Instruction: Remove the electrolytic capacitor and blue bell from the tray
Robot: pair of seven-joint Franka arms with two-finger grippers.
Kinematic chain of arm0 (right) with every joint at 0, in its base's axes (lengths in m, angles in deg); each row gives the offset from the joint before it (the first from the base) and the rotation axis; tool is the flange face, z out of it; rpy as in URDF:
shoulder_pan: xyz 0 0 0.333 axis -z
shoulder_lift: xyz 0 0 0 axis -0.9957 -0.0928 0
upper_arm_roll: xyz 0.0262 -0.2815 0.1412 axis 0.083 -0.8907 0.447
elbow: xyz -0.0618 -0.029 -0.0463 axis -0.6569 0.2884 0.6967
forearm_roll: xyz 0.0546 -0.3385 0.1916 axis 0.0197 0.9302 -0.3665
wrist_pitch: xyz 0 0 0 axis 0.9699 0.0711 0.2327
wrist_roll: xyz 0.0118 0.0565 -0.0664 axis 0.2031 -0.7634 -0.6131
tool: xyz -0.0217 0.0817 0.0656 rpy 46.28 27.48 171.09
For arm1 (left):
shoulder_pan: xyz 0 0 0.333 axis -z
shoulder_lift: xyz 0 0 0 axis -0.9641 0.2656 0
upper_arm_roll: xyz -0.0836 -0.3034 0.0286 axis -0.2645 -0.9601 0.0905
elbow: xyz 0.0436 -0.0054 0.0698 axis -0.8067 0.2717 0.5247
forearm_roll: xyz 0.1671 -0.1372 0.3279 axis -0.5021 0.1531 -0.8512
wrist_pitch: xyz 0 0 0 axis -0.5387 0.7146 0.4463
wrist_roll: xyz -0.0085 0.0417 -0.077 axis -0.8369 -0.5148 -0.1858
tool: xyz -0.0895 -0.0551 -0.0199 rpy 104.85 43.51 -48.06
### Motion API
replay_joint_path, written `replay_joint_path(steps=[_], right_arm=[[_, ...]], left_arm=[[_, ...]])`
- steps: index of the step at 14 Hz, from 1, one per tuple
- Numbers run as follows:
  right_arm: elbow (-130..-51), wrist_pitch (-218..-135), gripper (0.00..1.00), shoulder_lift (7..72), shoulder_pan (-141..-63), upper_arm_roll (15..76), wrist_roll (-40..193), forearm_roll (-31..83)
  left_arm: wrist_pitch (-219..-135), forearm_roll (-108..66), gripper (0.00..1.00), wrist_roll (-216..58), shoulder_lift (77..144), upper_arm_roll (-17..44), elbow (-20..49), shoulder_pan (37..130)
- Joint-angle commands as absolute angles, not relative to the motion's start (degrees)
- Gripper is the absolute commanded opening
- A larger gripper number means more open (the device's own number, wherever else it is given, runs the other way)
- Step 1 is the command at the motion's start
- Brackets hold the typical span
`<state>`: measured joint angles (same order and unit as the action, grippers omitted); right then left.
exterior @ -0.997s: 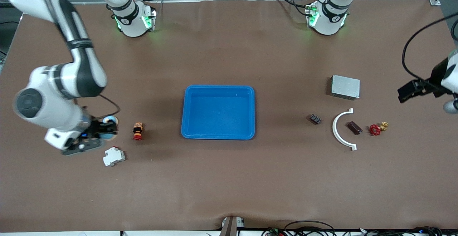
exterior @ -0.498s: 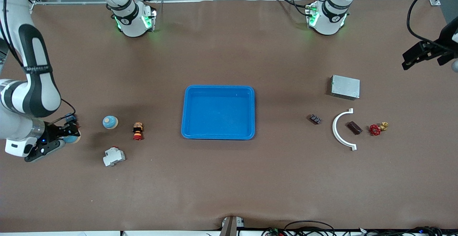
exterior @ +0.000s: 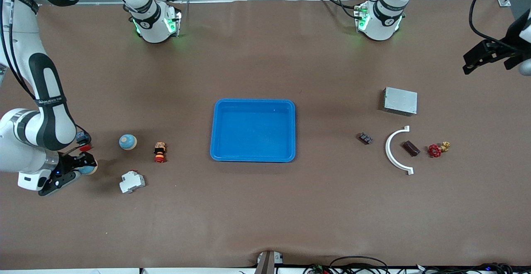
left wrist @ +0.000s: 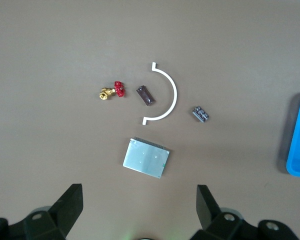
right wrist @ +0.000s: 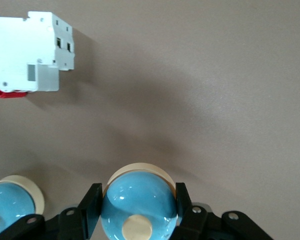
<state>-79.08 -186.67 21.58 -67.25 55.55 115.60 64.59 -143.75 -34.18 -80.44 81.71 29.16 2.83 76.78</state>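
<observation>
Right tool (exterior: 85, 165) clamped on blue bell (right wrist: 139, 200), low at frame's left edge, well clear of empty tray (exterior: 253, 101) at centre; left tool (left wrist: 140, 210) spread, waiting upper right; next, probably lowering bell onto tabletop (exterior: 265, 207) and releasing.

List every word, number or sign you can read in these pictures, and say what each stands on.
None can be read for certain.
Right arm: a line of small print on its black band, too small to read.
White switch block: no readable marking.
Silver box: a small green mark, not legible.
</observation>
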Motion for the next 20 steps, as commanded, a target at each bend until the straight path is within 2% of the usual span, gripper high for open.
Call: replay_joint_path(steps=[1, 4, 9, 10, 11, 14, 16, 20], right_arm=[[-77.4, -190.0, 0.0, 19.0, -65.1, 56.7, 119.7, 64.2], [-76.9, -192.5, 0.0, 17.1, -64.6, 56.7, 120.8, 64.3], [-76.7, -194.3, 0.0, 16.0, -64.5, 56.7, 120.9, 64.3], [-76.7, -194.7, 0.81, 16.0, -64.5, 56.7, 120.5, 64.3], [-76.6, -195.0, 1.0, 16.1, -64.4, 56.7, 120.8, 64.2], [-73.6, -192.1, 1.0, 17.0, -64.7, 56.8, 120.0, 63.8], [-70.6, -184.5, 1.0, 18.2, -65.1, 57.1, 117.5, 63.7], [-70.6, -171.0, 1.0, 28.4, -66.0, 57.4, 103.6, 63.3]], left_arm=[[-141.8, -33.2, 1.0, -79.4, 80.6, 27.8, 3.0, 77.0], [-141.4, -32.8, 1.0, -80.0, 80.9, 26.1, 2.8, 76.9], [-141.8, -33.0, 1.0, -79.5, 76.9, 25.9, 7.9, 75.5], [-142.0, -33.0, 1.0, -79.5, 75.9, 25.9, 8.7, 73.9], [-142.9, -33.0, 1.0, -79.4, 75.4, 25.8, 9.9, 72.7], [-144.2, -32.9, 1.0, -79.4, 74.7, 25.9, 10.8, 71.4], [-144.4, -32.9, 1.0, -79.0, 74.5, 25.9, 10.8, 71.2], [-145.5, -32.7, 1.0, -78.4, 74.8, 25.9, 10.5, 71.1]])
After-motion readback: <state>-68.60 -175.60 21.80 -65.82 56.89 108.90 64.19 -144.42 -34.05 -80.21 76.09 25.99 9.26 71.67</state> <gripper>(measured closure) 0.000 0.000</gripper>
